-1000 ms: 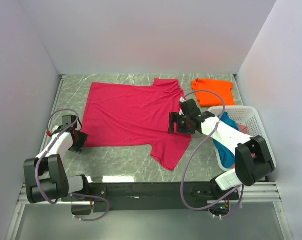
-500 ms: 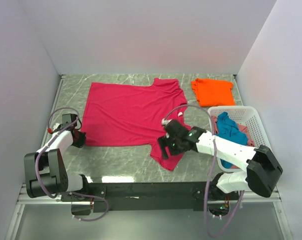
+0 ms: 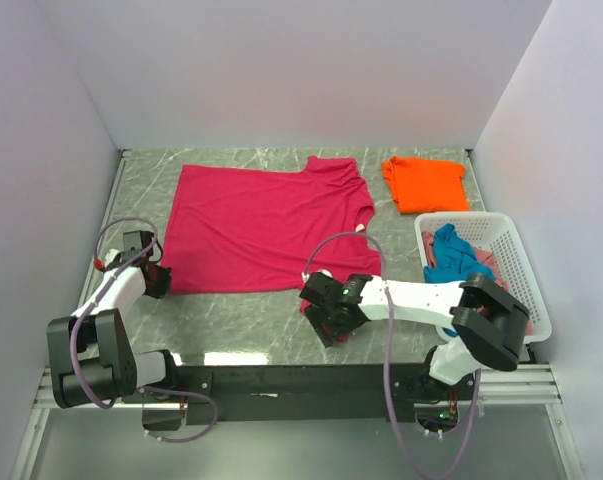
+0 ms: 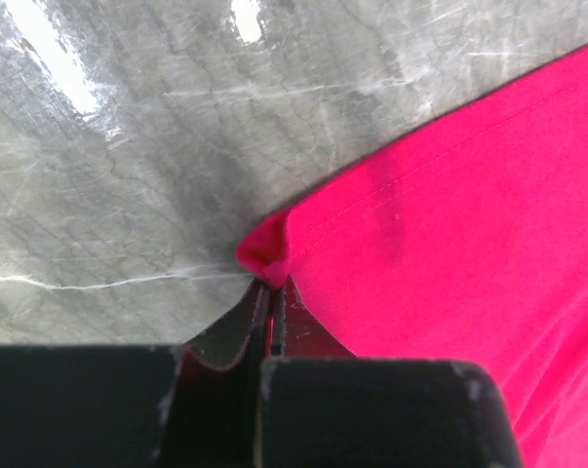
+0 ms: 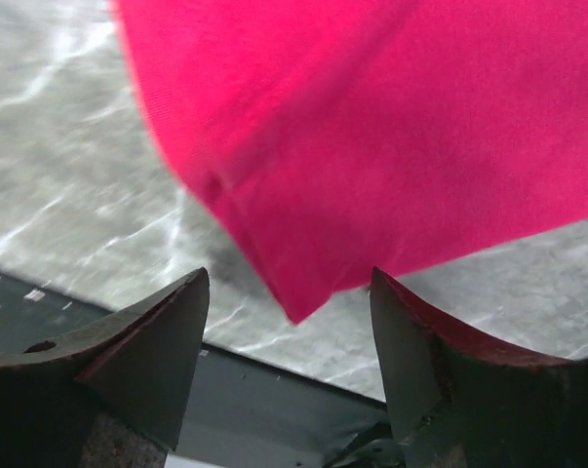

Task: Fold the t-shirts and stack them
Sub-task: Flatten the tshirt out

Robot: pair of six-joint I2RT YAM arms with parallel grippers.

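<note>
The large crimson t-shirt (image 3: 266, 225) lies spread flat on the marble table. My left gripper (image 3: 156, 280) is shut on its near-left hem corner (image 4: 266, 255), and a small bunch of cloth sticks out past the closed fingertips (image 4: 271, 291). My right gripper (image 3: 326, 312) is open over the tip of the near sleeve (image 5: 294, 292), a finger on each side, without touching the cloth. A folded orange t-shirt (image 3: 424, 183) lies at the back right. A teal t-shirt (image 3: 451, 255) and some pink cloth (image 3: 487, 259) lie in the basket.
The white lattice basket (image 3: 466, 216) stands at the right edge of the table. The table's dark front rail (image 5: 225, 390) lies just past the sleeve tip. White walls close in the left, back and right sides.
My right arm has swung from the shirt's right side near the collar to the near sleeve tip at the front edge. My left gripper has stayed on the hem corner.
</note>
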